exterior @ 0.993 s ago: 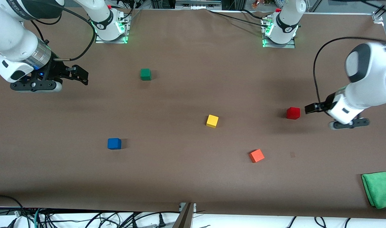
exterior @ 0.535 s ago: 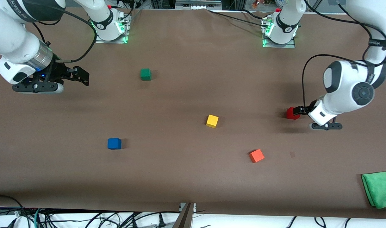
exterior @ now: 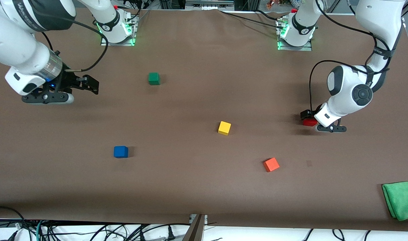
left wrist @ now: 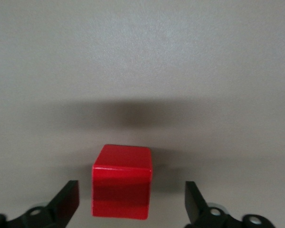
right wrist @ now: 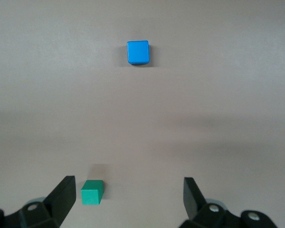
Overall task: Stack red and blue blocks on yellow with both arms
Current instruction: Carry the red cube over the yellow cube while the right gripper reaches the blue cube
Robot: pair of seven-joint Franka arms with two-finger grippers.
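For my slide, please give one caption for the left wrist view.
Left tool open around the red block on the table.

Left gripper (exterior: 307,115) over one block (exterior: 310,122), toward left arm's end.

One camera hangs high over the table's (exterior: 204,201) near edge, looking down and across at the two arm bases along the top edge; it takes in most of the brown surface. The left wrist camera sits very close above the tabletop near the left arm's end, aimed down between the left gripper (left wrist: 132,202) fingertips at the red cube (left wrist: 122,187), which the high view also shows (exterior: 309,122). The right wrist camera rides higher, over the right arm's end, facing down and out across the table; it shares the blue cube (right wrist: 138,52) (exterior: 120,151) and green cube (right wrist: 92,192) (exterior: 153,78) with the high view.
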